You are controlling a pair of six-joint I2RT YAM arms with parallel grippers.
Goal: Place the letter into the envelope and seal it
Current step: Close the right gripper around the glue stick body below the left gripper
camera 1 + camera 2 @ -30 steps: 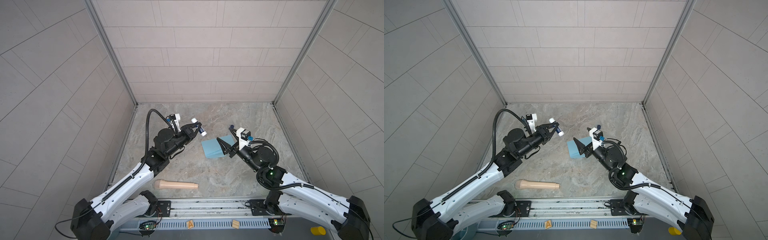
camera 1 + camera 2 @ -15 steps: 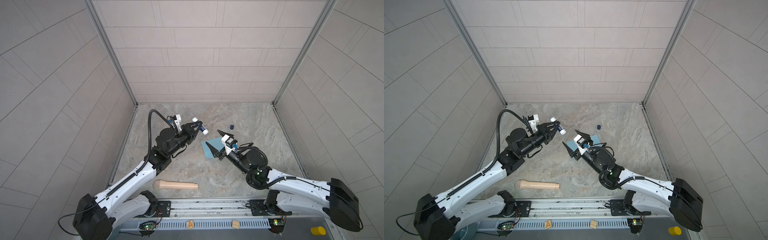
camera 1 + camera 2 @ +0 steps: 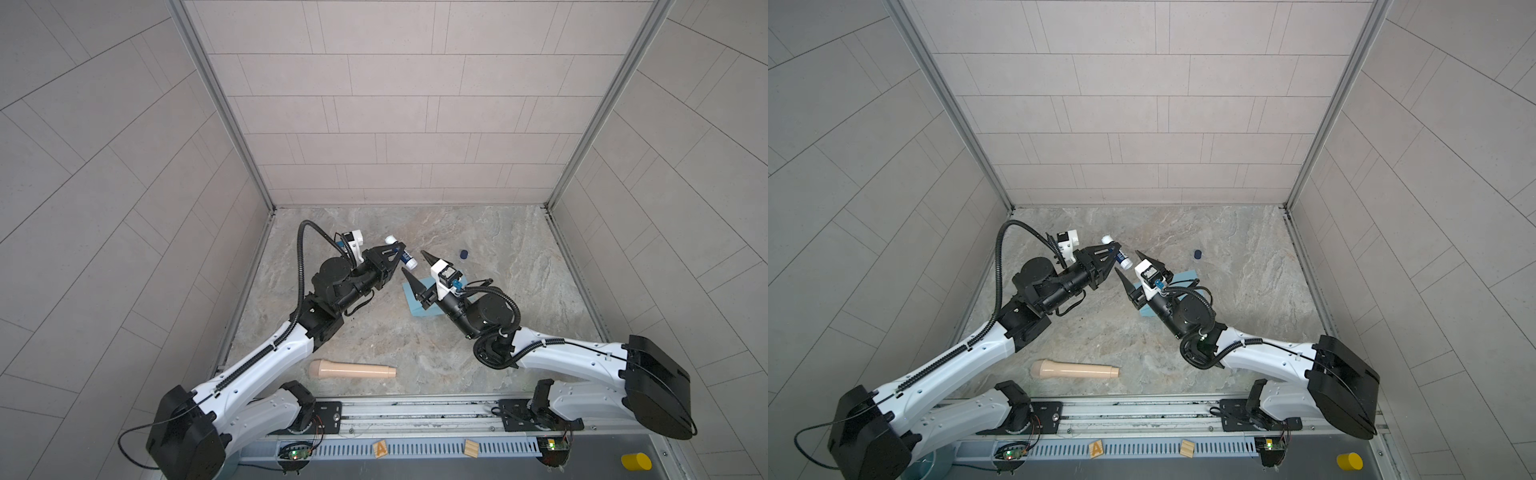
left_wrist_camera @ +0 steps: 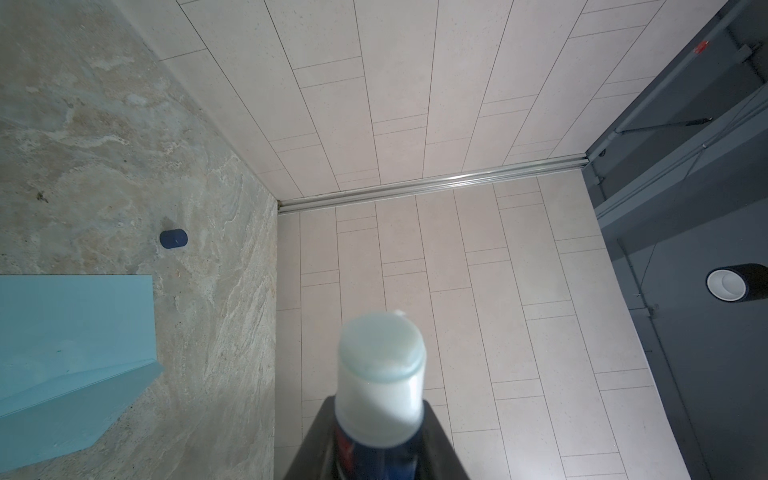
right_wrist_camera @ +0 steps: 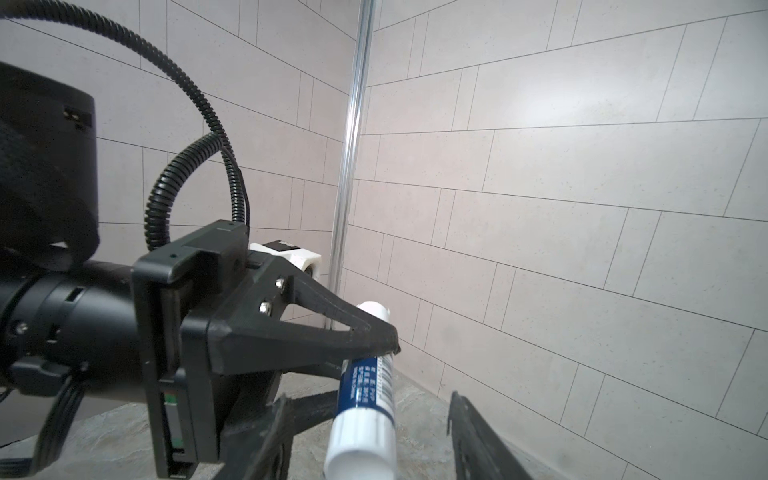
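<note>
In a top view, you see the left end effector (image 3: 397, 252) clamped on a glue stick (image 3: 409, 260). The right end effector (image 3: 414, 263) faces it with jaws apart, just beside the stick's free end. The envelope (image 3: 420, 306) lies on the counter (image 3: 374, 332) beneath the right end effector. A dark blue cap (image 3: 463, 253) sits near that end effector.

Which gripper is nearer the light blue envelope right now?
Right. The right gripper hangs open just past the left edge of the envelope; the left gripper, shut on the glue stick, is farther left in both top views.
</note>
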